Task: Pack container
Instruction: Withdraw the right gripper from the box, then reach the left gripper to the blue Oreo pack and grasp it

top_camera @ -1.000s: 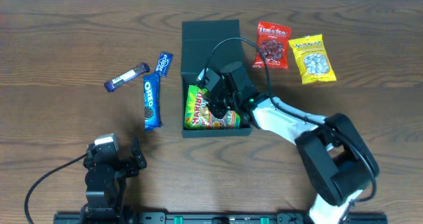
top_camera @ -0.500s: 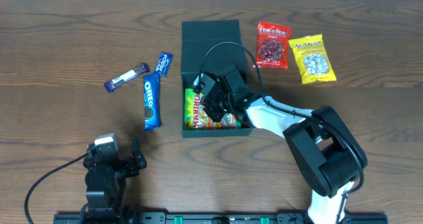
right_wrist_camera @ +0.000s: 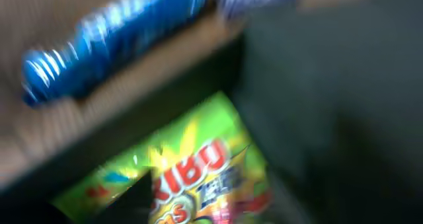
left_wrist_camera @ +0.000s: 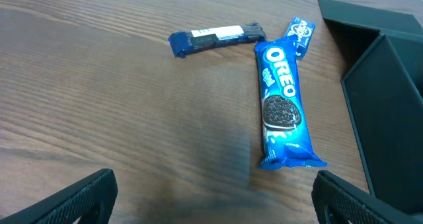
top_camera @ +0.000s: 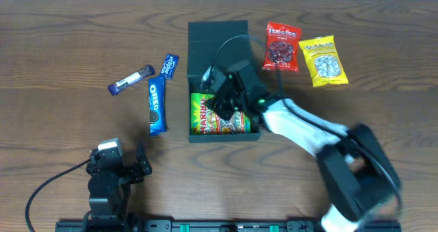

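Five packets lie loose on the wooden table. One green-and-yellow gummy bag lies flat inside the container. The container sits near table centre, with its flap lid folded back toward 12 o'clock and its open tray toward 6 o'clock.

Handling (judged): matte rigid cardboard, square, straight-walled. Probably light and stiff and not slippery, though a wall could crease under a hard pinch. Best hold is a side wall, or the lid's free edge at 12 o'clock for closing.

Right gripper hovers over the tray, above the gummy bag. Both views of it are blurred, so I cannot tell whether its jaws are apart or together. Left gripper sits at 7 o'clock of the container, fingers spread wide, holding nothing.

At 9 o'clock of the container:
- Long glossy blue Oreo sleeve.
- Small blue wrapper.
- Slim dark bar with a white label.

At 1–2 o'clock:
- Red pouch and yellow pouch, both shiny, soft pillow bags.
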You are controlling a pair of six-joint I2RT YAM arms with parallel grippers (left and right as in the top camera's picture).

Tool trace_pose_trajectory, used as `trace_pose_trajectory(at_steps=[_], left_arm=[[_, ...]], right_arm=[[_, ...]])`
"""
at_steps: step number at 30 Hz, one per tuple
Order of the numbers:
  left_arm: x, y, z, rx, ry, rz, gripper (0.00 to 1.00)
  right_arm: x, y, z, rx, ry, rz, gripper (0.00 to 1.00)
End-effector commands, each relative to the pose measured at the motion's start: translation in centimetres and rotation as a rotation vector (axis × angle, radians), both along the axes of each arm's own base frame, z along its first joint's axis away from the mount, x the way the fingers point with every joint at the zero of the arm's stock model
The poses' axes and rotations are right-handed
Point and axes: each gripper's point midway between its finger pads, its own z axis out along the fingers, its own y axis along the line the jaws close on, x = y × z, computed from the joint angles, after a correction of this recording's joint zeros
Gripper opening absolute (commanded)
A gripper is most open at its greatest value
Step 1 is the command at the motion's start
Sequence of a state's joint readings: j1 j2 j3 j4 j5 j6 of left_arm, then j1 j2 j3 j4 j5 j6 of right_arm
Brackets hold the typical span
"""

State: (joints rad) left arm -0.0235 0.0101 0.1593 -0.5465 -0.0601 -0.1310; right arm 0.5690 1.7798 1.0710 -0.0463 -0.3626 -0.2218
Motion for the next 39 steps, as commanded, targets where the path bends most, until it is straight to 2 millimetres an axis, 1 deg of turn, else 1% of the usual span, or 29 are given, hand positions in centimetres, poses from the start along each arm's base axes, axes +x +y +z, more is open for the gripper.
trace_pose_trajectory(at_steps=[1, 4, 6, 8, 10, 11, 13, 15, 17, 18, 20, 22, 23, 25, 26, 27, 29, 32, 34, 36, 37, 39], left_arm=[[0.0, 0.2, -0.4, 0.012, 0.005, 0.011, 0.95], [0.0, 0.2, -0.4, 0.012, 0.005, 0.011, 0.95], [0.0, 0.2, -0.4, 0.012, 0.005, 0.011, 0.95], [0.0, 0.2, -0.4, 0.012, 0.005, 0.011, 0.95], [0.0, 0.2, -0.4, 0.012, 0.005, 0.011, 0.95], [0.0, 0.2, -0.4, 0.011, 0.004, 0.011, 0.95], [0.0, 0.3, -0.4, 0.012, 0.004, 0.012, 0.95], [0.0, 0.2, -0.4, 0.011, 0.004, 0.011, 0.95], [0.0, 0.2, -0.4, 0.007, 0.003, 0.008, 0.95], [0.0, -0.5, -0.5, -0.027, 0.004, -0.017, 0.95], [0.1, -2.2, -0.4, -0.125, 0.0, -0.079, 0.95], [0.4, -3.5, 0.4, -0.239, -0.033, -0.105, 0.95], [0.7, -4.3, 1.2, -0.29, -0.06, -0.134, 0.95], [1.1, -5.9, 3.3, -0.327, -0.137, -0.235, 0.95], [1.4, -6.9, 5.4, -0.331, -0.216, -0.305, 0.95], [1.6, -7.3, 6.6, -0.317, -0.263, -0.34, 0.95], [1.8, -7.2, 7.9, -0.297, -0.301, -0.35, 0.96], [2.2, -7.2, 8.9, -0.228, -0.261, -0.37, 0.95], [3.3, -6.8, 9.2, -0.194, -0.186, -0.349, 0.95], [4.5, -6.5, 9.1, -0.15, -0.09, -0.345, 0.95], [5.7, -6.3, 9.0, -0.117, -0.007, -0.343, 0.95], [7.5, -5.7, 8.8, -0.08, 0.098, -0.324, 0.95]], right_arm=[[1.4, -1.1, 8.2, 0.105, -0.142, -0.046, 0.99], [1.3, -2.9, 12.5, 0.146, -0.216, -0.078, 0.99], [0.5, -4.6, 14.8, 0.153, -0.235, -0.103, 0.99], [-0.7, -6.1, 16.0, 0.145, -0.226, -0.121, 0.99], [-2.2, -7.6, 16.7, 0.128, -0.202, -0.138, 0.99], [-3.1, -8.6, 16.8, 0.114, -0.18, -0.15, 0.99], [-4.8, -10.3, 16.4, 0.08, -0.12, -0.173, 0.99], [-6.2, -11.4, 15.3, 0.043, -0.052, -0.187, 0.99], [-7.5, -12.0, 13.9, 0.003, 0.024, -0.19, 0.99], [-8.4, -12.2, 13.0, -0.019, 0.073, -0.185, 0.99], [-9.2, -12.5, 12.3, -0.039, 0.115, -0.183, 0.99], [-9.3, -12.5, 12.2, -0.042, 0.123, -0.183, 0.99], [-9.3, -12.5, 12.2, -0.039, 0.124, -0.18, 0.99], [-9.3, -12.5, 12.2, -0.039, 0.124, -0.18, 0.99], [-9.3, -12.4, 12.3, -0.037, 0.12, -0.181, 0.99], [-9.1, -12.4, 12.4, -0.029, 0.119, -0.189, 0.99], [-8.8, -12.3, 12.7, -0.012, 0.115, -0.202, 0.99], [-8.2, -12.0, 13.3, 0.006, 0.082, -0.202, 0.99], [-7.7, -11.9, 13.7, 0.02, 0.056, -0.203, 0.99], [-7.5, -11.8, 14.0, 0.026, 0.042, -0.202, 0.99], [-7.4, -11.9, 13.9, 0.02, 0.039, -0.206, 0.99], [-7.4, -12.0, 13.9, 0.018, 0.038, -0.21, 0.99]])
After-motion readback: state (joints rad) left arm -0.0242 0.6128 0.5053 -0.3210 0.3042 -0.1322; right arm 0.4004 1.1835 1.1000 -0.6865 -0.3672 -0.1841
